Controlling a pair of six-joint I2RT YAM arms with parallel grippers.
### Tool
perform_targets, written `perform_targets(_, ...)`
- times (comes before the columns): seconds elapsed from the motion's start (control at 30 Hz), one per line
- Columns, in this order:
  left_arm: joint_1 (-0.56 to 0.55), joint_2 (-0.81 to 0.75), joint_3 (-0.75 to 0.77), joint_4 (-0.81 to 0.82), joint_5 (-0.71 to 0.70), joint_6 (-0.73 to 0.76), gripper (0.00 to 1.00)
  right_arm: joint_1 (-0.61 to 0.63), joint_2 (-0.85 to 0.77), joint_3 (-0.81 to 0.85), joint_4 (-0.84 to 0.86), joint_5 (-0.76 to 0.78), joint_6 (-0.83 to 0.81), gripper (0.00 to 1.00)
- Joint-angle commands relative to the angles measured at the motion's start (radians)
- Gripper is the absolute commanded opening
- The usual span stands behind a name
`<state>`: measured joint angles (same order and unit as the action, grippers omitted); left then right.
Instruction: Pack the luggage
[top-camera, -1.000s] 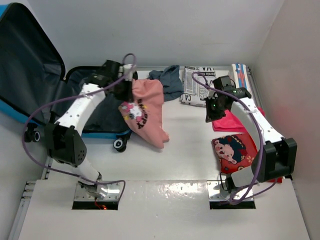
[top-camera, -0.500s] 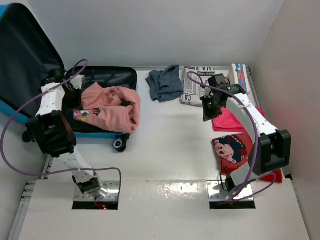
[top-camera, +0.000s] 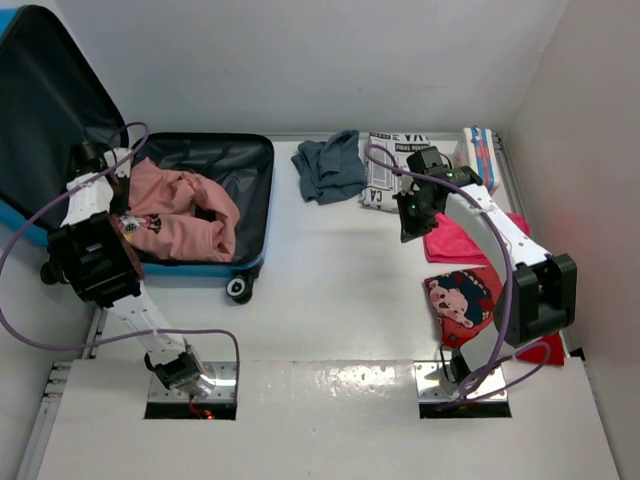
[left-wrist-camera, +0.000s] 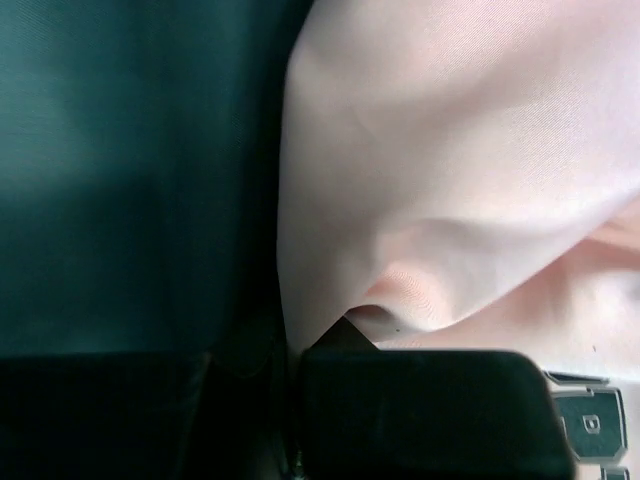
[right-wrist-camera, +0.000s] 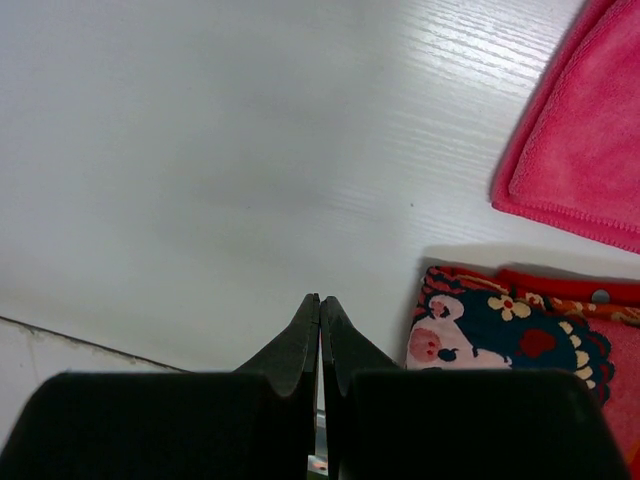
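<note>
The left gripper (left-wrist-camera: 292, 350) pinches a fold of the pink garment (top-camera: 180, 215) inside the open luggage (top-camera: 250, 180) (lid standing open at the left), while the right gripper (right-wrist-camera: 320, 305), pressed together and empty, hangs well to its right; cloth clinging at release could drag back over the rim.

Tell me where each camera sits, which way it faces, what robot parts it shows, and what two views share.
Top external: above and behind, looking down at the table; both arms, open luggage left.
Left wrist: on the left arm, facing the pink garment inside the luggage; left gripper pinching it.
Right wrist: looking down at table, pink towel, red cartoon cloth; right gripper shut.
Shared: pink garment in top and left-wrist views.
</note>
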<state>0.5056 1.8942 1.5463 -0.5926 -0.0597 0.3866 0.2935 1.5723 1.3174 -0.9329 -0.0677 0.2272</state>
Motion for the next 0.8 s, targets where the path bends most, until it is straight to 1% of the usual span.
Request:
perform_targets(0.0,0.039,-0.122,0.017,0.18,-0.042,0.072,0.0,0.013,0.003,0.034,-0.003,0.016,-0.011,0.0)
perform_targets(0.03,0.039,-0.122,0.017,0.136,0.001,0.137,0.0,0.016,0.003,0.032,-0.003,0.014,-0.011,0.0)
perform_targets(0.07,0.009,-0.122,-0.006,0.099,0.027,0.164,0.0,0.018,0.003,0.028,-0.001,0.013,-0.014,0.0)
perform_targets(0.1,-0.004,-0.122,-0.03,0.058,0.018,0.179,0.0,0.022,0.002,0.023,0.0,0.012,-0.012,0.0)
perform_targets(0.17,-0.015,-0.122,-0.124,0.021,0.037,0.193,0.11,0.033,0.003,0.022,0.002,0.006,-0.015,0.0)
perform_targets(0.2,-0.015,-0.122,-0.162,-0.001,0.052,0.202,0.2,0.036,0.005,0.025,-0.003,0.008,-0.017,0.0)
perform_targets(0.23,-0.025,-0.133,-0.237,-0.001,0.052,0.202,0.24,0.042,0.003,0.029,-0.004,0.005,-0.02,0.0)
perform_targets(0.3,-0.035,-0.171,-0.31,-0.001,0.052,0.202,0.36,0.041,0.0,0.037,-0.01,0.012,-0.032,0.0)
perform_targets(0.33,-0.045,-0.188,-0.369,-0.001,0.052,0.202,0.41,0.041,-0.006,0.036,-0.01,0.016,-0.031,0.0)
perform_targets(0.4,-0.055,-0.224,-0.408,-0.01,0.07,0.215,0.52,0.041,-0.018,0.02,-0.006,0.026,-0.032,0.05)
perform_targets(0.43,-0.064,-0.265,-0.408,-0.01,0.084,0.215,0.55,0.036,-0.03,0.017,0.0,0.032,-0.029,0.13)
perform_targets(0.47,-0.064,-0.288,-0.408,-0.01,0.118,0.215,0.56,0.035,-0.035,0.014,0.002,0.032,-0.026,0.18)
perform_targets(0.5,-0.064,-0.314,-0.381,-0.019,0.142,0.195,0.56,0.03,-0.044,0.006,0.002,0.031,-0.022,0.22)
perform_targets(0.53,-0.064,-0.364,-0.353,-0.019,0.167,0.146,0.82,0.023,-0.057,0.006,0.005,0.025,-0.017,0.27)
perform_targets(0.57,-0.064,-0.388,-0.272,-0.029,0.226,0.117,0.9,0.016,-0.066,0.006,0.006,0.023,-0.014,0.34)
perform_targets(0.6,-0.064,-0.408,-0.218,-0.044,0.26,0.086,1.0,0.001,-0.07,0.005,0.009,0.02,-0.015,0.35)
perform_targets(0.63,-0.081,-0.421,-0.095,-0.056,0.3,0.018,1.0,0.001,-0.089,0.003,0.012,0.017,-0.017,0.37)
perform_targets(0.67,-0.094,-0.432,-0.027,-0.056,0.301,-0.017,1.0,-0.007,-0.093,0.003,0.019,0.016,-0.015,0.37)
perform_targets(0.73,-0.162,-0.432,0.114,-0.102,0.301,-0.087,1.0,-0.028,-0.101,0.0,0.017,0.005,-0.02,0.4)
perform_targets(0.77,-0.185,-0.399,0.252,-0.12,0.287,-0.106,1.0,-0.031,-0.115,-0.001,0.017,-0.001,-0.026,0.42)
